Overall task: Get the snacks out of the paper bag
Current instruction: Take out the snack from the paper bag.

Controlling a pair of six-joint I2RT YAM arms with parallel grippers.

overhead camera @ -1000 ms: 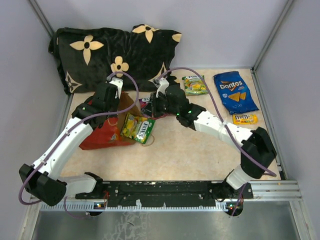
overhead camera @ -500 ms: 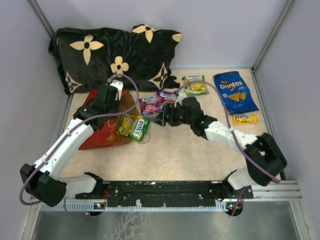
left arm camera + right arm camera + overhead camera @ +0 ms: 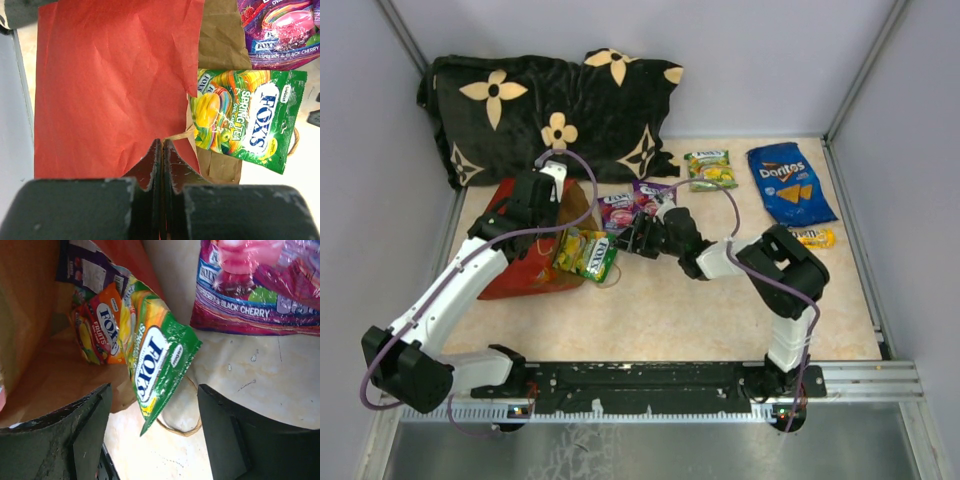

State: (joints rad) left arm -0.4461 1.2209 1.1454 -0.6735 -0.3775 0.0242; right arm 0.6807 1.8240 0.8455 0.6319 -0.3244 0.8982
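Left end effector (image 3: 161,145) pinched shut on the edge of the crinkly red paper bag (image 3: 110,80), right end effector (image 3: 152,400) wide open, holding nothing, shiny green candy packet (image 3: 155,360) at the bag's mouth

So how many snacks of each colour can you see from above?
Green glossy candy pouches: 2
Purple glossy candy pouches: 2
Blue Doritos chip bag: 1
Small yellow M&M's packet: 1
Total: 6

Glossy green pouch (image 3: 250,120); matt paper bag (image 3: 110,85) (creased, kraft-lined).
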